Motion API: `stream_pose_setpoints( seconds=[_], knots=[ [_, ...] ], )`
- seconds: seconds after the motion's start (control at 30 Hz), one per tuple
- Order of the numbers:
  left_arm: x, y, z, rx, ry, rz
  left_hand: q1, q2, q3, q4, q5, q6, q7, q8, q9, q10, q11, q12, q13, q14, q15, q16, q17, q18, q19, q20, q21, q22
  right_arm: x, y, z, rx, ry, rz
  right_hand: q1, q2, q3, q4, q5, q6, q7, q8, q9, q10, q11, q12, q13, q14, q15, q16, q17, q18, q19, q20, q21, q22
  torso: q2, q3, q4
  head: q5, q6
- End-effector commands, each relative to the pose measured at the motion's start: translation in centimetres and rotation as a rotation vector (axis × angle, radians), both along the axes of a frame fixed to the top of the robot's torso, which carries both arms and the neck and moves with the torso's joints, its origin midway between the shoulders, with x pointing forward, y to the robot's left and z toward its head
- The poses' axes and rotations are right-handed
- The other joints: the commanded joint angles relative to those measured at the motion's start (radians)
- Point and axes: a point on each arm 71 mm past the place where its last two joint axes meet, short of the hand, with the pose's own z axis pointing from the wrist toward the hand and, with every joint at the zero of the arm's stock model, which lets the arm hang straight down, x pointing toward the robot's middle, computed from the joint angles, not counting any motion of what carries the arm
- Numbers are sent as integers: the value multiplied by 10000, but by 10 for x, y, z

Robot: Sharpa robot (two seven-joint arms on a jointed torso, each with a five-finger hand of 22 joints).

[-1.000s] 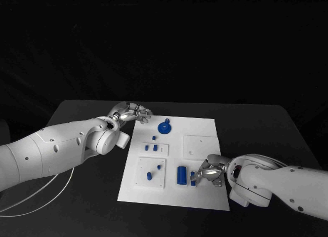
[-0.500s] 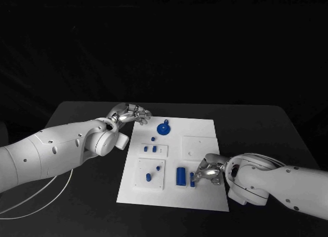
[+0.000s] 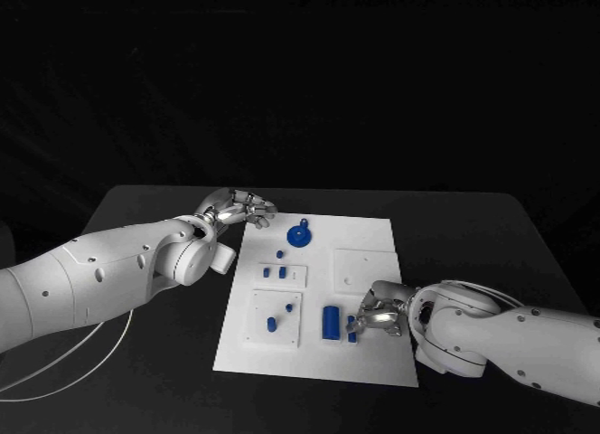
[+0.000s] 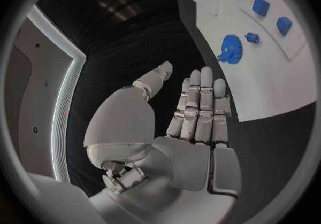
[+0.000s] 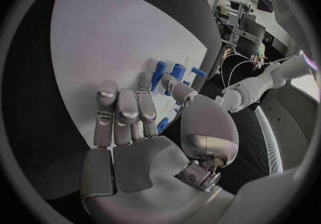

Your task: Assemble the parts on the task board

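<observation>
Right hand [image 3: 379, 316] beside blue cylinder [image 3: 332, 322] (near edge)

Both hands [image 3: 244, 210] [image 3: 379, 316] at task board [image 3: 365, 240]

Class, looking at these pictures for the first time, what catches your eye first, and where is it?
The white rectangular task board lies mid-table, dotted with small blue parts, the round blue gear near its far end. The silver right hand rests at the board's near right beside the blue cylinder; the silver left hand hovers open off the far left corner.
</observation>
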Motion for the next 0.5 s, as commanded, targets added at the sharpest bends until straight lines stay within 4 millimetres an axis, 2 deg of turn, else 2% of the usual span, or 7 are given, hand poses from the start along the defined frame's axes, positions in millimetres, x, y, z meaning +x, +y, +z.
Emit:
stream_pose_setpoints(
  seconds=[0.03,0.2,0.5],
  knots=[
    [0,-2,1,-111,-9,-143,-3,86,-43,6,-14,-42,-45,46,-12,76,12,-45,-14,87,1,-60,10,73,19,63,-34,16,-3,-3,-6,-562,113,218,15,117,-11,-99,-43,-22,27,-51,-33,44,-13,34,527,-7,-57,-37,6,402,-15,-9,-11,137,-1,-2,-2,5,1],
    [0,-2,1,-110,-7,-141,-1,87,-43,5,-14,-42,-45,47,-12,77,12,-44,-15,88,1,-62,13,73,19,63,-35,17,-3,-2,-8,-652,89,312,151,160,-34,-323,-44,-19,28,-54,-28,49,-12,36,529,-8,-55,-40,6,402,-24,-6,-8,140,3,1,-2,0,-17],
    [0,-1,1,-109,-9,-133,4,90,-41,4,-13,-41,-46,48,-13,77,12,-44,-16,90,1,-67,19,73,19,63,-38,20,-5,-3,-13,-848,-50,408,205,8,-195,-509,-44,-16,33,-57,-22,48,-7,31,525,-2,-49,-36,10,402,-17,8,-1,139,3,-3,0,-3,-33]
  ],
)
